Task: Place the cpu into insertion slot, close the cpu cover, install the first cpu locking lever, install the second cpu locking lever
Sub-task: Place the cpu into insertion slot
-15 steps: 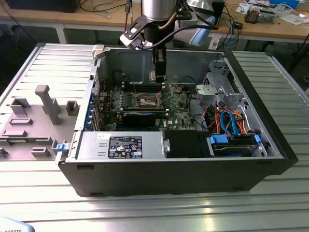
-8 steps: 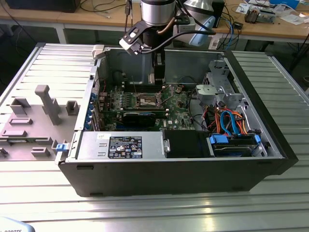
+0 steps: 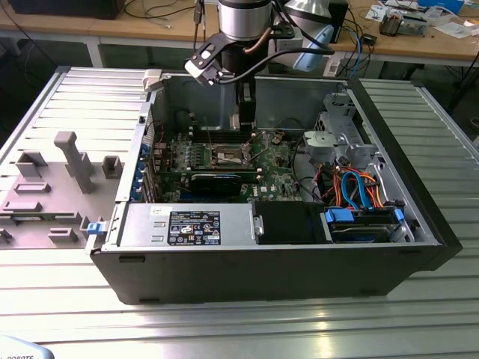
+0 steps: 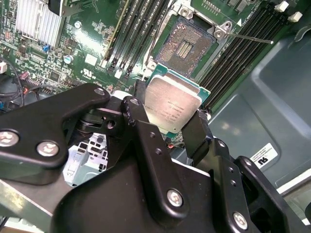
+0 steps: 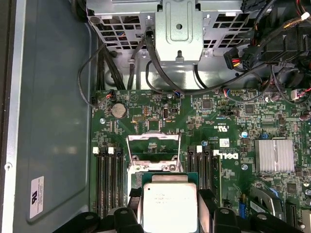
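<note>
An open black steel computer case (image 3: 299, 273) lies on a slatted metal table (image 3: 224, 329), with a green circuit board (image 3: 278, 170) on its floor. The black two-fingered gripper (image 4: 170, 116) reaches into it, its fingers (image 4: 197, 131) pinching the cpu (image 4: 172, 103), a small flat square chip with a silver-grey top, by opposite edges. The chip hangs near the insertion slot (image 4: 187, 46), a square dark-centred socket, but apart from it. Long black memory slots (image 4: 141, 34) flank the socket on both sides. The cpu cover (image 5: 153, 139), a thin silver frame, stands raised off the socket. A thin metal lever rod (image 4: 249, 38) juts from one corner.
</note>
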Motion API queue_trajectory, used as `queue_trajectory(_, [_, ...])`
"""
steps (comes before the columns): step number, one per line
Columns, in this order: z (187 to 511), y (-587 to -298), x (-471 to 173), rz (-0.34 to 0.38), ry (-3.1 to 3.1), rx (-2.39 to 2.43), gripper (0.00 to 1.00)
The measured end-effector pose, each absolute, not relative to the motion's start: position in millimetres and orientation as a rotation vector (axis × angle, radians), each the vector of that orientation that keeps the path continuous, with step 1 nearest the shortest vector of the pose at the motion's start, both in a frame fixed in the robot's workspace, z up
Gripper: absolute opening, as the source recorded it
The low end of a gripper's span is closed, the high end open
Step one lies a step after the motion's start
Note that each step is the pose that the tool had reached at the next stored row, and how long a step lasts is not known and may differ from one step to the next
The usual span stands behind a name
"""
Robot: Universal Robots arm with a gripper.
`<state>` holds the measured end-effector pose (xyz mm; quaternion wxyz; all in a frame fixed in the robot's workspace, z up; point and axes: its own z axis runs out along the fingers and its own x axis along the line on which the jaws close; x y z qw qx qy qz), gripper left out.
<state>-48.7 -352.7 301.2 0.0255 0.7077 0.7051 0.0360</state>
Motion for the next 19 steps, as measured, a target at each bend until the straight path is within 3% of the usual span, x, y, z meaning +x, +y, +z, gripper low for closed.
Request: queue_trajectory(19, [294.2, -352.7, -48.7, 0.111, 2.18, 2.188, 0.54])
